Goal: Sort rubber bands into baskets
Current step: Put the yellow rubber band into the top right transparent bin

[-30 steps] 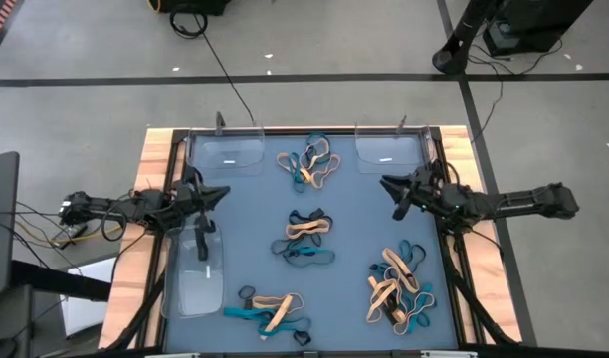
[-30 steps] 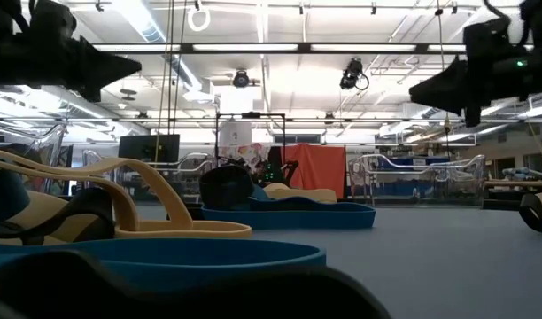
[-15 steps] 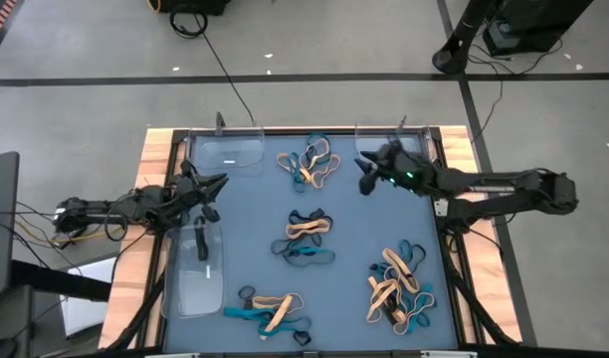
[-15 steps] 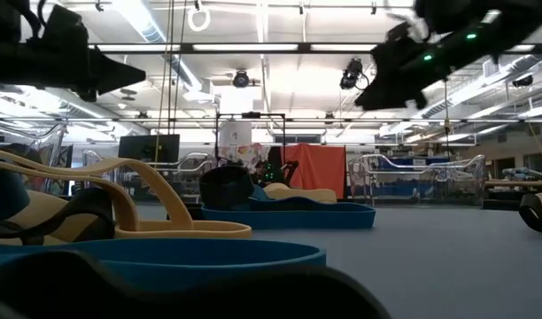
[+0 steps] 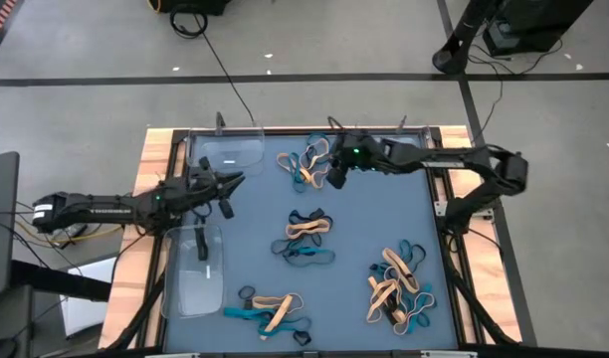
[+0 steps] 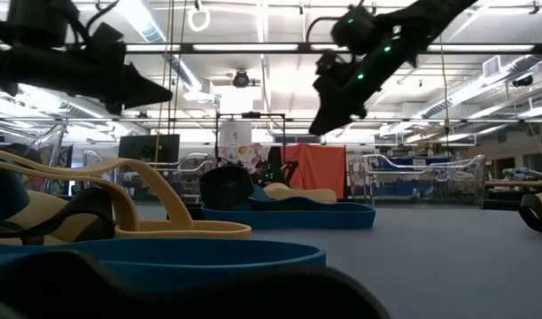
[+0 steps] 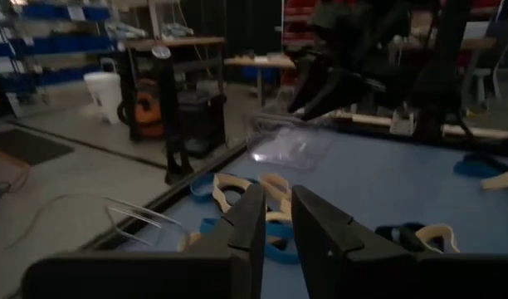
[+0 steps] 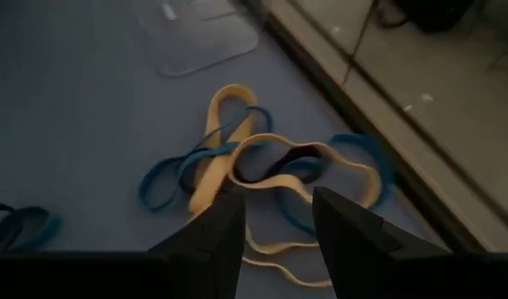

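Rubber bands in tan, teal and black lie on the blue mat in several piles: a far pile (image 5: 309, 164) (image 8: 262, 166), a middle pile (image 5: 306, 237), a near-left pile (image 5: 270, 310) and a near-right pile (image 5: 396, 288). Clear baskets rest flat at the far left (image 5: 230, 154), far right (image 5: 389, 149) and left edge (image 5: 200, 268). My right gripper (image 5: 334, 179) (image 8: 275, 220) hovers open, slanting down, just right of the far pile. My left gripper (image 5: 235, 182) (image 7: 279, 224) is held level above the mat beside the far-left basket, its fingers a narrow gap apart with nothing between them.
A wooden frame with a raised rail (image 5: 155, 149) borders the mat. Black cables (image 5: 46, 224) trail off the left side. Bare mat (image 5: 364, 229) lies between the middle pile and the right edge.
My right gripper has swung from the table's right edge leftward to the far pile, tipping from level to slanting downward. My left gripper has reached a little toward the table's middle, staying level.
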